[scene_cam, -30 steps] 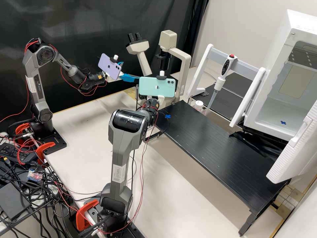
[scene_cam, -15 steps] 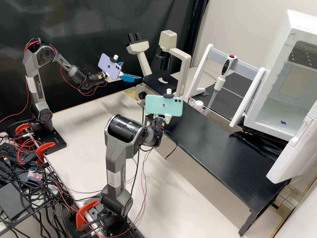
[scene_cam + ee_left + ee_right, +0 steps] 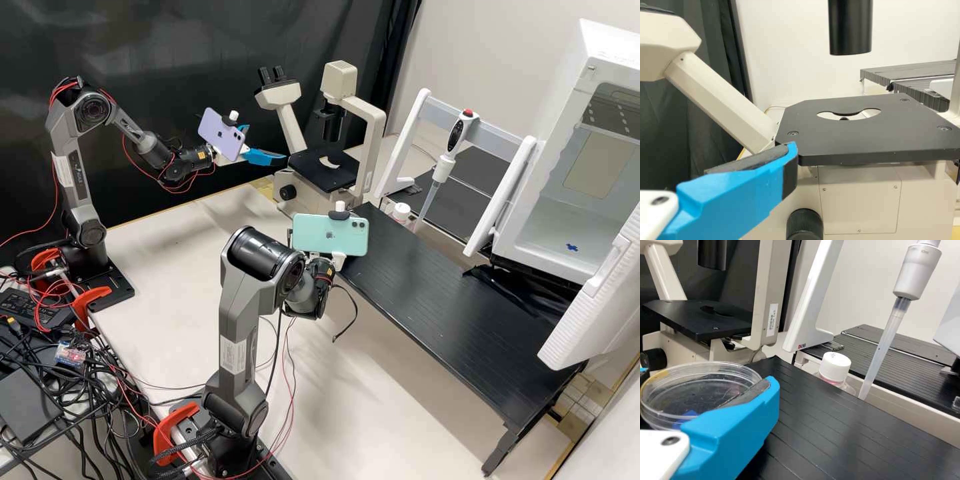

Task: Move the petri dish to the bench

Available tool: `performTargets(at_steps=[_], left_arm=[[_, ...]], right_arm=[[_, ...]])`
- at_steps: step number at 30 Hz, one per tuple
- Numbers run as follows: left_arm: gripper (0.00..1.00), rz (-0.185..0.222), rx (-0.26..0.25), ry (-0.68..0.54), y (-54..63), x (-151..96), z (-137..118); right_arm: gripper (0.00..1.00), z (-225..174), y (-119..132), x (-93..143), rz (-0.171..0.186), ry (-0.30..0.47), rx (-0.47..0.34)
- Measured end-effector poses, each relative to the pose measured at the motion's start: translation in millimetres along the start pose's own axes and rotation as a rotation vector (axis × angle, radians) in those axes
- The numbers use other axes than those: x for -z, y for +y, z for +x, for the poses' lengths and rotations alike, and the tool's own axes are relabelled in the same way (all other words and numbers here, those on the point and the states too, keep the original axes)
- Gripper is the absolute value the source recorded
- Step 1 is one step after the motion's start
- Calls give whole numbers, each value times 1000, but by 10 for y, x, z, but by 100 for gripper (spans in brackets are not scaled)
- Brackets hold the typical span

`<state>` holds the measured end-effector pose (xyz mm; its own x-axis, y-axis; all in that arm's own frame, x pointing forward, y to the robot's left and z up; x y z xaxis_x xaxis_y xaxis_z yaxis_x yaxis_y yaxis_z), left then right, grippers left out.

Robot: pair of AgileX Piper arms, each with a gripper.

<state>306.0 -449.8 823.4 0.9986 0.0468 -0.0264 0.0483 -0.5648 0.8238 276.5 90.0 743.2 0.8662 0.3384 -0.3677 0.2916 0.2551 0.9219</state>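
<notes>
My right gripper (image 3: 339, 260) is by the far-left end of the black raised bench (image 3: 440, 300) in the high view, partly behind the green phone. In the right wrist view the right gripper (image 3: 705, 385) is shut on the clear round petri dish (image 3: 690, 400), held level by its rim. The dish is over the black surface, with a blue patch visible through it; I cannot tell whether it touches. My left gripper (image 3: 263, 150) stands open beside the microscope (image 3: 327, 170). One blue finger of the left gripper (image 3: 737, 200) is close to the microscope stage (image 3: 865, 142).
A white-capped bottle (image 3: 835, 367) stands behind the black bench. Also there are a pipette (image 3: 439, 170) on a white stand (image 3: 497, 193) and, at the right, an open white chamber (image 3: 567, 167) with its door swung out.
My right arm has come away from the microscope, down and toward the front of the high view, uncovering the stage. The left arm has kept still.
</notes>
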Motion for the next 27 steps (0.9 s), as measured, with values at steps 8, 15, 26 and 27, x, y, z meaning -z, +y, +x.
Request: performTargets(at_steps=[8, 15, 26, 27], left_arm=[[100, 0, 0, 0, 0, 0, 0], [100, 0, 0, 0, 0, 0, 0], [100, 0, 0, 0, 0, 0, 0], [100, 0, 0, 0, 0, 0, 0]], right_arm=[[100, 6, -51, -48, -12, -3, 4], [100, -40, -90, -76, -29, -17, 18], [100, -244, 43, -8, -41, 8, -54], [100, -269, 51, 9, -44, 17, -61]])
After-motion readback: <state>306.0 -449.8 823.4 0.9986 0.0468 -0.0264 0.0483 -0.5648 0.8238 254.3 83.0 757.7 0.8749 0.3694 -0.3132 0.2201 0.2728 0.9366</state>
